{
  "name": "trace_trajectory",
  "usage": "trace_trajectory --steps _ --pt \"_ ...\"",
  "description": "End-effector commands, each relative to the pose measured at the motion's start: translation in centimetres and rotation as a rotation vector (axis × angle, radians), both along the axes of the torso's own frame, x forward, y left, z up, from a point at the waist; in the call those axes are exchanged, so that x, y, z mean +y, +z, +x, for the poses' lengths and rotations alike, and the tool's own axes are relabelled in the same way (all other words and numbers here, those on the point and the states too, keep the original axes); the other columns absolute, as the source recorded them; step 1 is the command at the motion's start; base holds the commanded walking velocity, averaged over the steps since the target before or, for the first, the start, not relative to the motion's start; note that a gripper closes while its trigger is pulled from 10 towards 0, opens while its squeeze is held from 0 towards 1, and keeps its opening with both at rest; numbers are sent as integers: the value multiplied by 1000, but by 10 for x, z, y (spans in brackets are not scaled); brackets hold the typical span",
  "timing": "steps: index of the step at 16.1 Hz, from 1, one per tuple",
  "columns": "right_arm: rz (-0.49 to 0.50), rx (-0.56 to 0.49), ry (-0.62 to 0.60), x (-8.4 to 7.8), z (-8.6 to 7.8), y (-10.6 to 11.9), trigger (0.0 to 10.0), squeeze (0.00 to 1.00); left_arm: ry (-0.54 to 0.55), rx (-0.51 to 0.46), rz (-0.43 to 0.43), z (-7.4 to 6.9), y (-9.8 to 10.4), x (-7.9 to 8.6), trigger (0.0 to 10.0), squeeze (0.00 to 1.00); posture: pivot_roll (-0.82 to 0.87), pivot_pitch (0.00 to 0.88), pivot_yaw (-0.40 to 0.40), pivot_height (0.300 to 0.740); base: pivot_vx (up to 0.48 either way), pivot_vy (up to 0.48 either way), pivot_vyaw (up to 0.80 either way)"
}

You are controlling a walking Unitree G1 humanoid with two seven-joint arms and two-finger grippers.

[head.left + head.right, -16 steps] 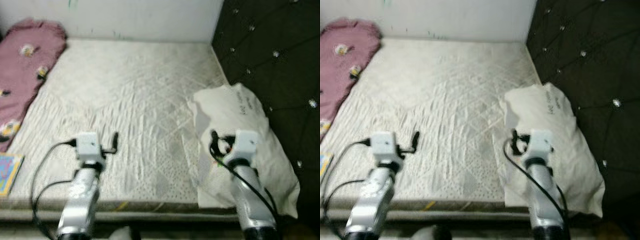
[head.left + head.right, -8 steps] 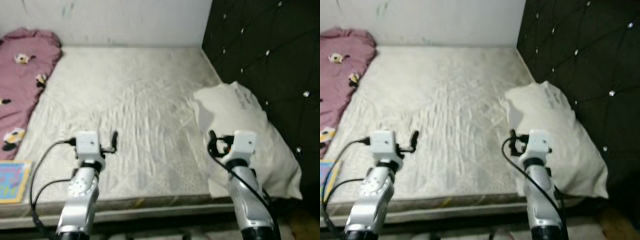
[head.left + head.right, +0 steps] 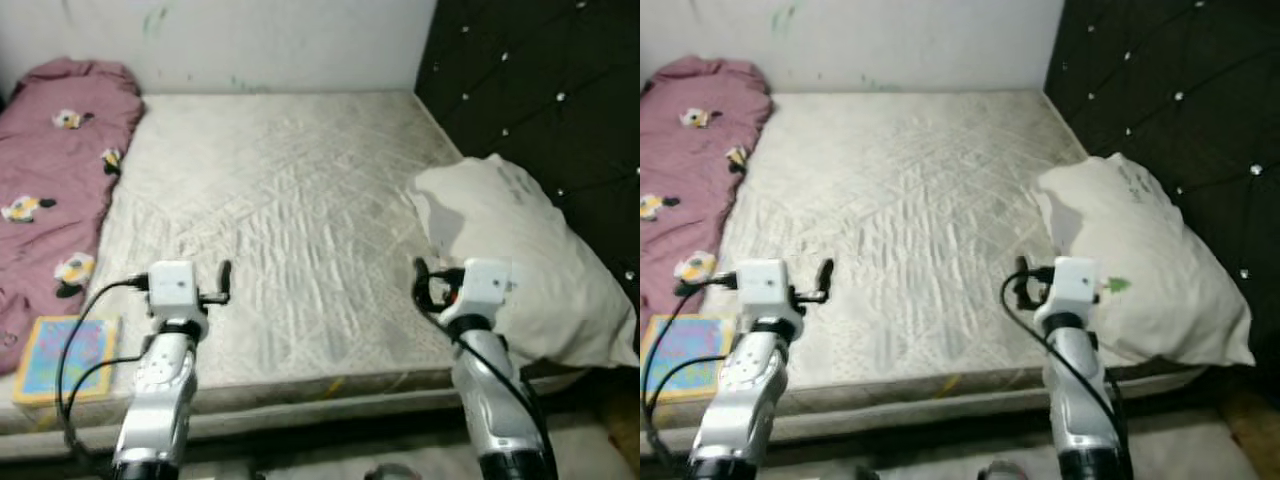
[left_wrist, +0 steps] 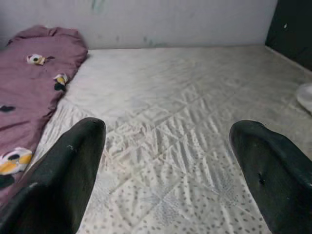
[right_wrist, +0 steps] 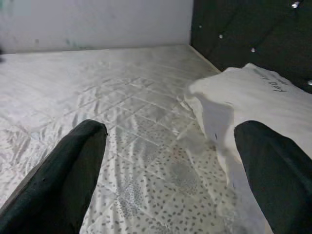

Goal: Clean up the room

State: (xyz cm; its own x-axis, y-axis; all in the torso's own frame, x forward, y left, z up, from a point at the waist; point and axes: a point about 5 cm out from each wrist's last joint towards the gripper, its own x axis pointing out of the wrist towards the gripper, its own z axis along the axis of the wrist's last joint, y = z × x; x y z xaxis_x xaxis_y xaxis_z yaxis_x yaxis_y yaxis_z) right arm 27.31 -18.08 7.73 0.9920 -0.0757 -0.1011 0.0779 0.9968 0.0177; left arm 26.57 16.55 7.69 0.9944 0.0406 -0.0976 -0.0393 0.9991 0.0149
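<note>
Both the left pincer [image 4: 165, 170] and the right pincer [image 5: 170, 170] hang wide open and empty over the near edge of the bed [image 3: 290, 200]. A white pillow [image 3: 520, 260] lies just right of the right pincer against the dark headboard [image 3: 540, 90]. A pink blanket [image 3: 55, 170] lies along the bed's left side, a colourful book [image 3: 65, 355] at its near corner.

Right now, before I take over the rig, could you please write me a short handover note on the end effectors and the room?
Left end effector: open, holding nothing, raised over the near edge of the mattress.
Right end effector: open, holding nothing, beside the white pillow, not touching it.
Things: the pillow lies on the mattress's right side against the dark tufted headboard; a pink patterned blanket runs along the left side; a colourful book sits at the near left corner.
Done: nothing is gripped.
Left: probably straighten the pillow, tidy the blanket, put the book away.
</note>
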Motion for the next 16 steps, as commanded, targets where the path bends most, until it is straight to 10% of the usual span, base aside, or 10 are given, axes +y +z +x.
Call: trace_trajectory --steps 1,16 --pt "-8 -3 -23 -9 -1 1 10000 0 -25 -2 -9 1 1 -9 10000 0 -43 0 2 740 0 480 0" --pt "8 -23 64 1 -8 1 10000 0 -34 -10 4 -2 1 -10 10000 0 -47 0 2 740 0 402 0"
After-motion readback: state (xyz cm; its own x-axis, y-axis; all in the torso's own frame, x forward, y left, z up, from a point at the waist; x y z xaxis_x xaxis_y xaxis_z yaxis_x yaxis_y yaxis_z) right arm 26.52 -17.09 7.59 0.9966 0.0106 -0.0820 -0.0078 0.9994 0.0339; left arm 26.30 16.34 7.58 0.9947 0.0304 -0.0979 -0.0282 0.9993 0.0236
